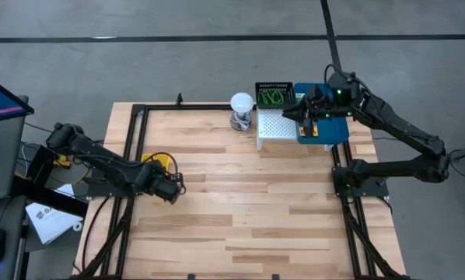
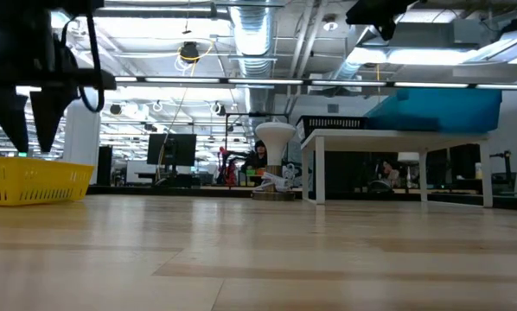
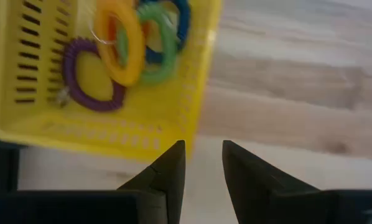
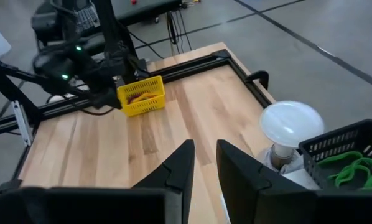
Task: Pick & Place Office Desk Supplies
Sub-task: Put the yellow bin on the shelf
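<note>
The yellow bin (image 1: 159, 161) stands at the table's left edge and holds orange (image 3: 119, 43), green (image 3: 158, 46), blue and purple loops (image 3: 89, 78). My left gripper (image 1: 176, 189) hovers beside the bin on its near-right side, pointing down, open by a narrow gap (image 3: 203, 149) and empty. The black mesh basket (image 1: 273, 96) at the far edge holds green loops (image 4: 351, 169). The blue tray (image 1: 326, 128) lies on the white perforated stand (image 1: 275, 124). My right gripper (image 1: 291, 113) hangs above the stand and tray, narrowly open (image 4: 203, 152) and empty. A yellow packet shows in the tray.
The white ball-topped object (image 1: 241, 109) stands just left of the stand and basket. A black frame rail (image 1: 135, 148) runs along the table's left side beside the bin, and another along the right (image 1: 341, 194). Bare wood (image 1: 248, 202) spans the middle and near part.
</note>
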Tool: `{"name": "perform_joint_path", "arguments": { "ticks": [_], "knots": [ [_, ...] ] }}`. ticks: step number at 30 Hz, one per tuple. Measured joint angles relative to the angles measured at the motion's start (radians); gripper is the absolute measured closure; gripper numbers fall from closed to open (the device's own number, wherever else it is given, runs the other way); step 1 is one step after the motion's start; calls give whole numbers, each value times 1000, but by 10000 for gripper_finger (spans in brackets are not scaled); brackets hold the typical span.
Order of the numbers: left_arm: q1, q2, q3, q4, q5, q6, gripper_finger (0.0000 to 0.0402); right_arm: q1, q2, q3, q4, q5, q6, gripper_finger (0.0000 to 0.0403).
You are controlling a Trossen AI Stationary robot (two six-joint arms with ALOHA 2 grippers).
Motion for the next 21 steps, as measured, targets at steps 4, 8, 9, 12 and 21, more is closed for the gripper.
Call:
{"name": "perform_joint_path", "arguments": {
  "ticks": [4, 8, 9, 12, 21],
  "knots": [
    [31, -24, -35, -1, 0, 35, 300, 20, -1, 0, 0, 2, 30, 336],
    [71, -29, -72, 14, 3, 124, 300, 43, -1, 0, -3, 17, 34, 336],
    [83, -28, -90, 37, 11, 142, 300, 50, 0, 0, -3, 27, 35, 336],
    [117, -28, -147, 126, 19, 206, 300, 62, 0, 0, -3, 42, 40, 336],
    [216, -20, -203, 436, 22, 550, 336, 78, -2, 0, -11, 54, 50, 336]
  ]
}}
